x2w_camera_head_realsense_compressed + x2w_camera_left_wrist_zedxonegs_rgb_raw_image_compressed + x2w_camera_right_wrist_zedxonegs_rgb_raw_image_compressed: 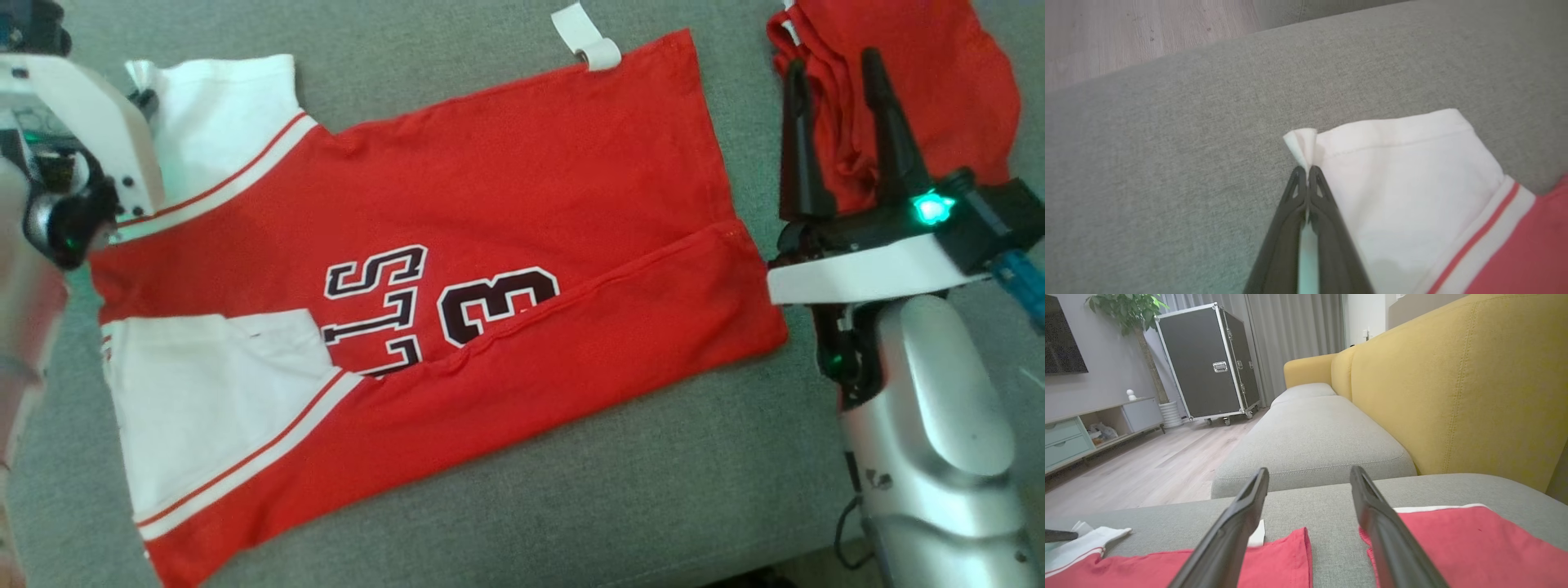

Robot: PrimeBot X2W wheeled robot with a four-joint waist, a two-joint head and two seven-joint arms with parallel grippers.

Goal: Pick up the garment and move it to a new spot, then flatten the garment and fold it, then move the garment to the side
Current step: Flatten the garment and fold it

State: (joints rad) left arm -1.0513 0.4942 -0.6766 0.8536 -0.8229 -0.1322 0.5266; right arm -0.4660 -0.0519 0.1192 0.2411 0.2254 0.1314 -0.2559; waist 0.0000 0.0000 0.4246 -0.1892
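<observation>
Red-and-white garment [531,163], lettered "LLS" and "3", lies flat mid-frame on the grey sofa [653,506]. Left gripper [1306,169] is clamped on its white sleeve corner at upper left. Right gripper [833,61] gapes empty, upper right.

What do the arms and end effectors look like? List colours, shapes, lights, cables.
The right end effector and left end effector each have two long, tapering black fingers. The right forearm is a silver shell with a white wrist plate, a green light, a blue fitting and a black cable. The left arm shows a white bracket.
</observation>
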